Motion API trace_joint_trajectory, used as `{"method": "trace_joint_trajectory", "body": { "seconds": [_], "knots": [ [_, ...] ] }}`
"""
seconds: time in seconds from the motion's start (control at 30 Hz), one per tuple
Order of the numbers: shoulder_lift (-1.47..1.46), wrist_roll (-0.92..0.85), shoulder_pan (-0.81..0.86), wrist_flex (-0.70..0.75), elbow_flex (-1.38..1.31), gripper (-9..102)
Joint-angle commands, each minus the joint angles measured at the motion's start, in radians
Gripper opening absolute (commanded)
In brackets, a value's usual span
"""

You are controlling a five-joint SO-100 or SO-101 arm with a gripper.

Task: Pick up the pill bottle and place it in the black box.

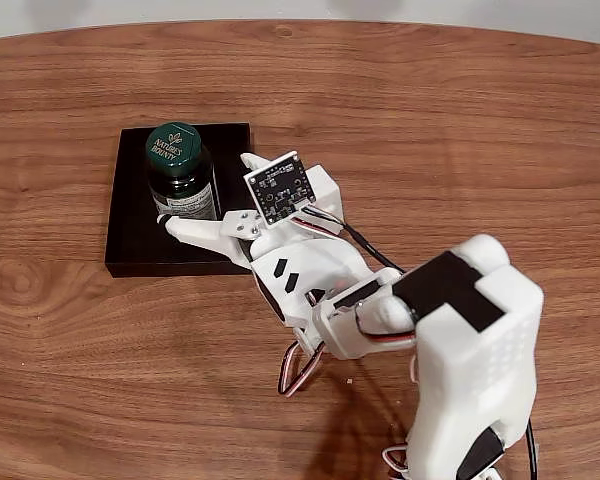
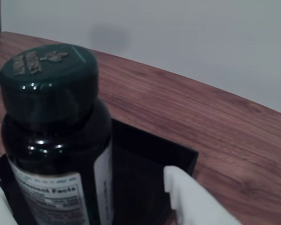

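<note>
The pill bottle stands upright inside the black box on the wooden worktop, the white claw spread apart around its labelled body. Rigid, smooth and probably light, it seems best gripped mid-body, below the cap.

Pill bottle, fixed view: round dark green cap reads "NATURE'S BOUNTY", pale print, small leaf emblem above words.

Wrist view: same bottle at left, near camera; cap top shows same brand lettering with leaf emblem, seen at slant and blurred, only partly legible. White label on near side of bottle carries bold heading "...plement Facts", first letters cut off by curve of bottle. Smaller lines below heading too fine to read.

Fixed view: label text on bottle too small to read.
</note>
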Motion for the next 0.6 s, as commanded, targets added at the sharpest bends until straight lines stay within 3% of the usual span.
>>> {"method": "trace_joint_trajectory", "body": {
  "seconds": [0.0, 0.57],
  "knots": [
    [0.153, -0.026, 0.037, -0.006, 0.032, 40],
    [0.33, -0.057, 0.216, 0.149, 0.152, 38]
  ]
}}
